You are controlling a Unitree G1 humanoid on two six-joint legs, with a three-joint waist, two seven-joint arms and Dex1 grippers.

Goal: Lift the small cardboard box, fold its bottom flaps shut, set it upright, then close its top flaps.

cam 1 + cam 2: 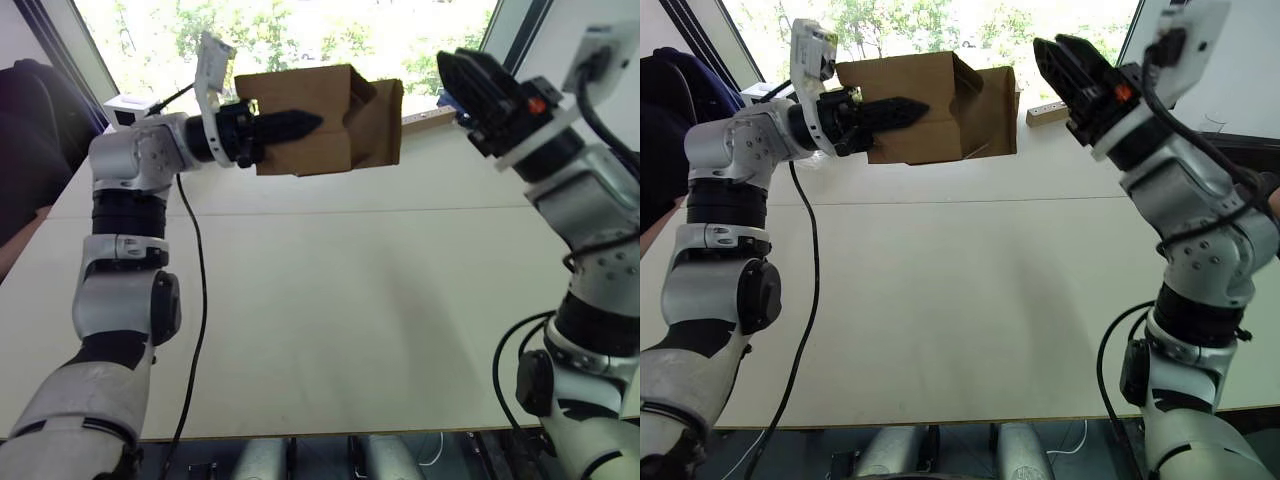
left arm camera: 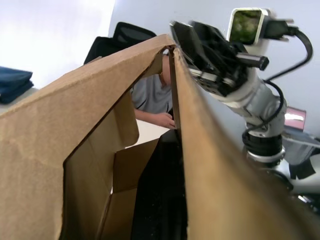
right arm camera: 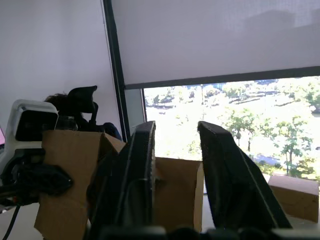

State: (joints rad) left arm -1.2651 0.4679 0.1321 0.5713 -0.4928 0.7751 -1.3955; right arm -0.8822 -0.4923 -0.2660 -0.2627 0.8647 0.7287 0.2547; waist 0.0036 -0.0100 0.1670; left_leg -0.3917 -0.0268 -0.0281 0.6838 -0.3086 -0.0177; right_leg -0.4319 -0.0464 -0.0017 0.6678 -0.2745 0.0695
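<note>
The small cardboard box (image 1: 335, 150) hangs in the air over the far side of the table (image 1: 330, 300), lying on its side. My left gripper (image 1: 310, 123) is shut on its near wall, one black finger (image 2: 160, 200) inside and one outside. Flaps (image 1: 382, 120) at the box's right end stand open; I cannot tell whether they are the top flaps. My right gripper (image 1: 468, 78) hovers open a short way right of that open end, apart from it. In the right wrist view its fingers (image 3: 140, 170) frame the box (image 3: 177, 195).
A pale wooden block (image 1: 1045, 115) lies at the table's far edge by the window. Another tan box (image 3: 295, 197) sits beyond on the right. A dark chair (image 1: 30, 130) stands at the left, and a person (image 2: 150, 100) sits at each side of the table.
</note>
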